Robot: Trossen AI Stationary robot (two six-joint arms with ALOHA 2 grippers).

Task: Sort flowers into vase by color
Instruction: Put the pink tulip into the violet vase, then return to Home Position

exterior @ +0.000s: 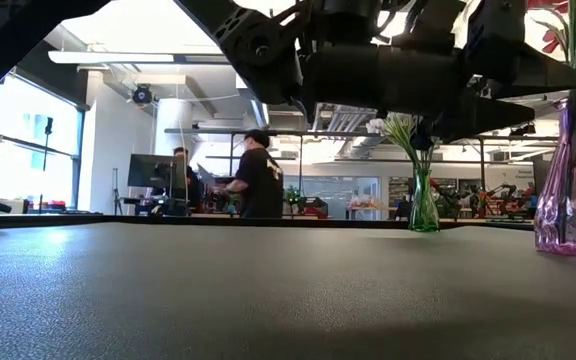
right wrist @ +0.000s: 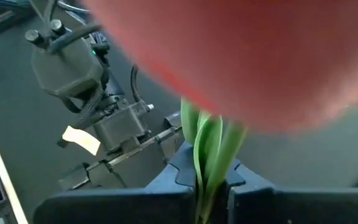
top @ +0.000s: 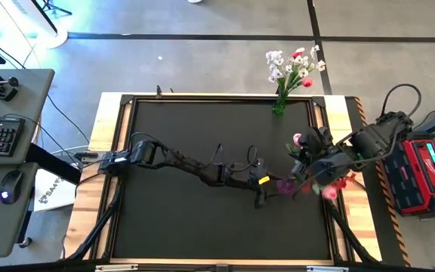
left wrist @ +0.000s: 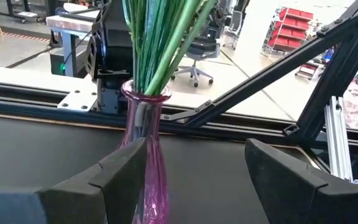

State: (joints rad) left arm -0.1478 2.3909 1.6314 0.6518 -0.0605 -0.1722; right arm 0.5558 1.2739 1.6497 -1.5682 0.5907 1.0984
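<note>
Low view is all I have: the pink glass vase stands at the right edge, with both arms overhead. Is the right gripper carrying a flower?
Observer: Yes. The right wrist view shows the right gripper shut on the green stem of a red tulip.
Operator: And the left gripper?
Observer: The left gripper is open and faces the pink glass vase without gripping it. The vase holds a bundle of green stems.
Operator: What is in the green vase farther back?
Observer: From above, the slim green glass vase stands at the table's far edge and holds white blossoms, with a couple of reddish ones among them.
</note>
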